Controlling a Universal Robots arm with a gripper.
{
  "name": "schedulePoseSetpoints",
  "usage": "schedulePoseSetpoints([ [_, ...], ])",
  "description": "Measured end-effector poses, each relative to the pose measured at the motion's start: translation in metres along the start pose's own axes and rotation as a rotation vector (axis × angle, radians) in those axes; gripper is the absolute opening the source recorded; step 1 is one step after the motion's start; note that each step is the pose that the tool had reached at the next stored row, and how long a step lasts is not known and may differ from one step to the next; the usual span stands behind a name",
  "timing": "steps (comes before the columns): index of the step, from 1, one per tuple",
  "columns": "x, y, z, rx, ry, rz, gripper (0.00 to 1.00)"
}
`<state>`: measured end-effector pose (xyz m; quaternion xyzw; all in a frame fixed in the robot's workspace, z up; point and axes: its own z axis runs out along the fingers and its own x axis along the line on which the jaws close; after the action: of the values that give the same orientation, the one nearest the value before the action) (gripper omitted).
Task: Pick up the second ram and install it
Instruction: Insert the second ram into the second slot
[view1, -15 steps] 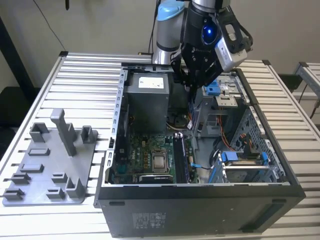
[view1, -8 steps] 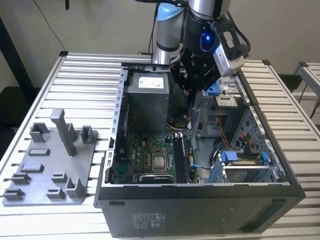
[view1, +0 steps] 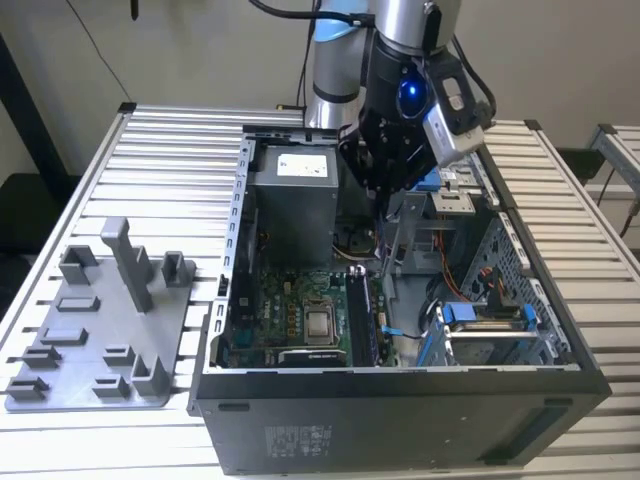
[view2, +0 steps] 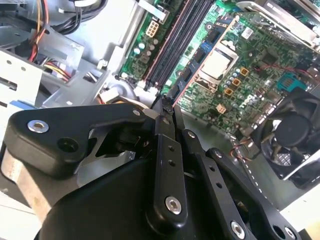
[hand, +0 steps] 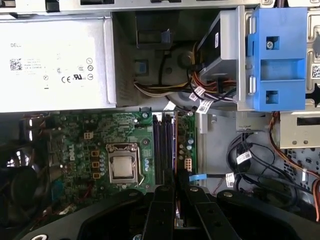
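Observation:
My gripper (view1: 385, 195) hangs inside the open computer case (view1: 400, 400), above the motherboard's memory slots (view1: 362, 320). In both wrist views its black fingers are pressed close together. They pinch the second ram (hand: 176, 212), a thin strip seen edge-on. In the first wrist view my gripper (hand: 176, 192) lines up with the long dark memory slots (hand: 165, 145) beside the processor (hand: 122, 167). In the second wrist view my gripper (view2: 167, 106) shows a long stretch of the second ram (view2: 166, 99) past the fingers, with the memory slots (view2: 175, 45) beyond. Most of the strip is in plain view beyond the fingers.
A grey plastic tray (view1: 100, 345) with upright posts lies on the slatted table at the exterior view's left. The power supply (view1: 295, 200) stands at the case's back. Blue drive brackets (view1: 480, 315) and cable bundles (hand: 210, 92) crowd the drive side. A black fan (view2: 295, 130) sits near the processor.

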<state>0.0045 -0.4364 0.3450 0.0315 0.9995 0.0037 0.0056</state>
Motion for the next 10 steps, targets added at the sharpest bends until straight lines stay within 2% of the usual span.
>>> schedulePoseSetpoints([
  [10, 0.0002, -0.0001, 0.0146, 0.0004, 0.0043, 0.0, 0.14],
])
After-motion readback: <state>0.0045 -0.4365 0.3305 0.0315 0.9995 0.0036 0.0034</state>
